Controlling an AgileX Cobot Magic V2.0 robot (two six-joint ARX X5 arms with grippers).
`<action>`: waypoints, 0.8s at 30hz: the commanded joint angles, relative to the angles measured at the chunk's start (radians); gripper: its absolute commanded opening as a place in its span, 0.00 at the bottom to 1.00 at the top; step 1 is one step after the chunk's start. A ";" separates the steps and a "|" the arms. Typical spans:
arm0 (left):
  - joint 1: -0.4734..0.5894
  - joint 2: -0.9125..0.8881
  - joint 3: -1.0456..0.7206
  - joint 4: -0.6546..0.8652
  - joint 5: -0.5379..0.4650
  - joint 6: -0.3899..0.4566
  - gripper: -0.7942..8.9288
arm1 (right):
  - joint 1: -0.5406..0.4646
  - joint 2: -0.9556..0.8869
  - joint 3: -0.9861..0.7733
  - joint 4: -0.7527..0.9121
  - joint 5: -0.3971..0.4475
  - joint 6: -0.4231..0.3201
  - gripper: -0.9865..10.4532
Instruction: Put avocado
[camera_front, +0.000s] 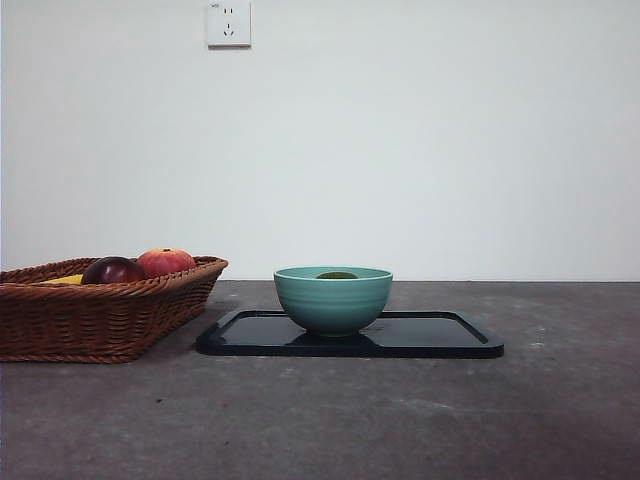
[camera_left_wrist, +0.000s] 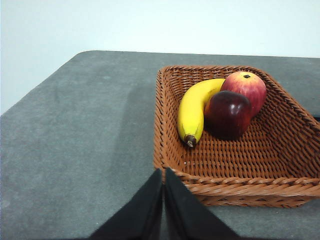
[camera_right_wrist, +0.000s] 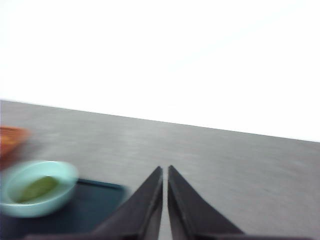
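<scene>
**Avocado Already in the Bowl, Both Arms Clear**

Plainly, the placing step looked finished. At the left of the front view stood a wicker basket (camera_front: 100, 320) holding a dark maroon fruit (camera_front: 112, 270) and a red-orange fruit (camera_front: 165, 261), with a sliver of banana (camera_front: 65, 280) showing at its rim. The left wrist view looked down on the same basket, the banana lying beside the two round fruits. The left gripper (camera_left_wrist: 163, 200) hung just outside the basket's near wall, its jaws pressed together with nothing between them.

Further right, a black tray (camera_front: 440, 335) lay flat on the table (camera_front: 320, 420), close beside the basket. On the tray stood the teal bowl (camera_front: 333, 300), upright, and the avocado (camera_front: 337, 275) rested inside it, only its dull green top showing above the rim. The blurred right wrist view showed the fruit lying in the bowl's hollow.

The right gripper (camera_right_wrist: 165, 195) was raised off to the side of the tray, well apart from the bowl, jaws closed to a thin slit and empty. Neither arm appeared in the front view.

Judged from this layout, the task seemed essentially complete; the next move probably called only for the arms to settle at rest, keeping clear of the bowl so as not to nudge it.
</scene>
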 joint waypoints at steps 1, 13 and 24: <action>0.002 0.000 -0.021 -0.006 -0.003 0.002 0.09 | -0.065 -0.037 -0.148 0.062 -0.008 -0.014 0.09; 0.002 0.000 -0.021 -0.006 -0.003 0.002 0.09 | -0.149 -0.112 -0.356 0.073 -0.034 -0.015 0.09; 0.002 0.000 -0.021 -0.005 -0.003 0.002 0.09 | -0.149 -0.112 -0.356 0.088 -0.019 -0.010 0.09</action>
